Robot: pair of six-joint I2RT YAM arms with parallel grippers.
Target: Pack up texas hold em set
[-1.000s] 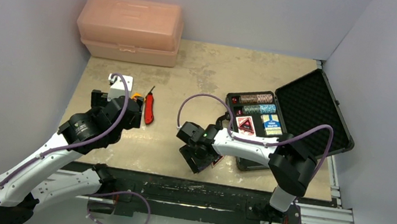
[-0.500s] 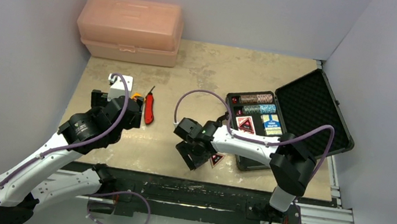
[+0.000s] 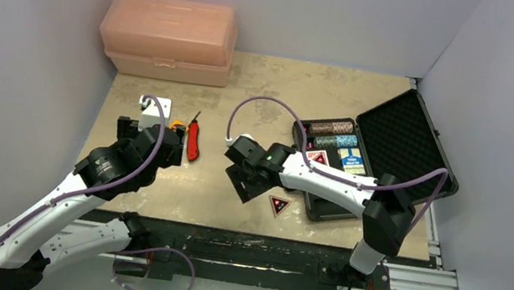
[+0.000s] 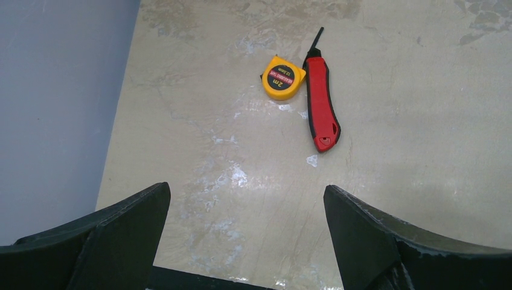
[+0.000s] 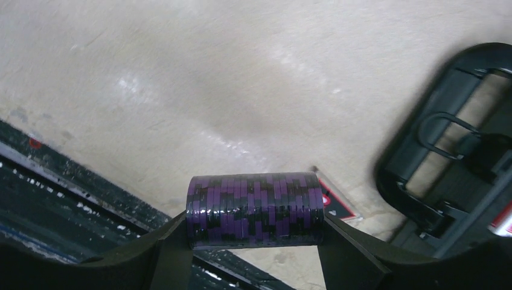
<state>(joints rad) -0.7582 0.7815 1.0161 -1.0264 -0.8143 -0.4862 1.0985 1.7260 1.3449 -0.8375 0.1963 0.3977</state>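
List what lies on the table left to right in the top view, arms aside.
tape measure → knife → token → case. Peach box left out: at the far edge, it spans past both tape measure and knife.

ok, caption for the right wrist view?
Right pincer grips a purple-black chip stack above the table; a triangular token and the black case lie beyond.

Yellow tape measure (image 4: 283,78) just beside red knife (image 4: 320,106), beige tabletop (image 4: 422,96), dark jaws wide apart
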